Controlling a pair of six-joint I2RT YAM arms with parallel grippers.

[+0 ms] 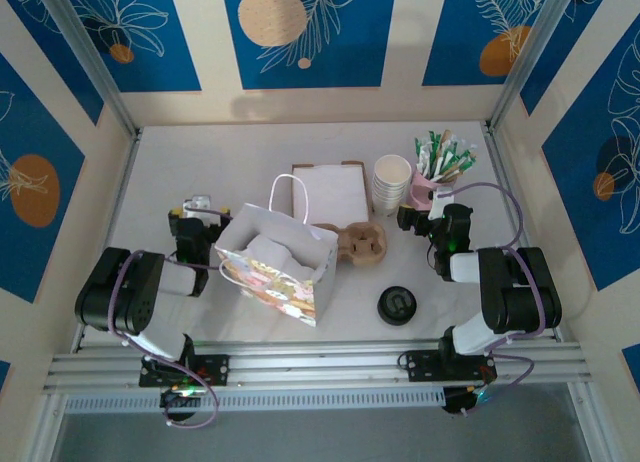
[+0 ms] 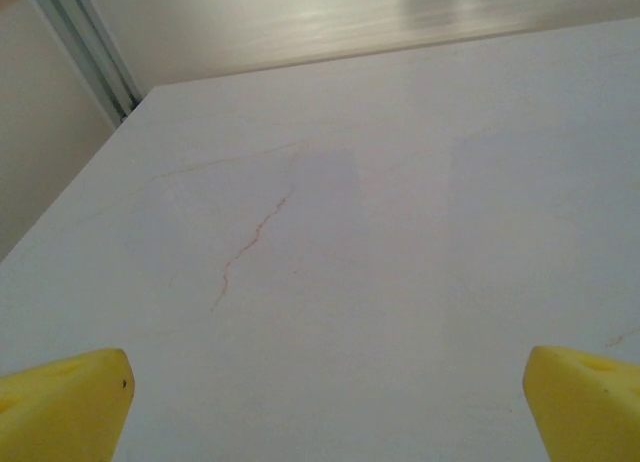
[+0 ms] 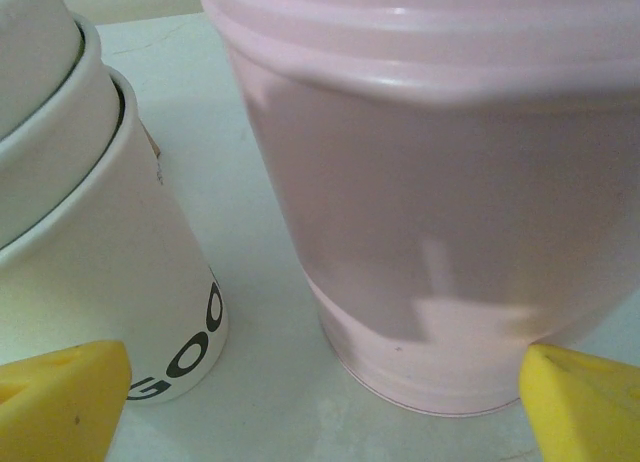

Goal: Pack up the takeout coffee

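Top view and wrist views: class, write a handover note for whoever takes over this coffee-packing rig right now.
Left claw: open, empty, over bare table.
Right claw: open, empty, facing the pink cup and the stack of white cups.
Cup carrier: on the table beside the paper bag, outside it.
Done: carrier not yet packed.
Left: grasp the carrier and put it in the bag.

Open table (image 2: 330, 182) was seen ahead of left gripper (image 2: 327, 382), nothing in the path; just to its right, passage twd centre was blocked by paper bag (image 1: 275, 262); right gripper (image 3: 325, 377) was faced close-up by pink cup (image 3: 440, 212) & stacked white cups (image 3: 100, 252), w/ a narrow gap btwn them; bare surface was seen around black lid (image 1: 397, 305).
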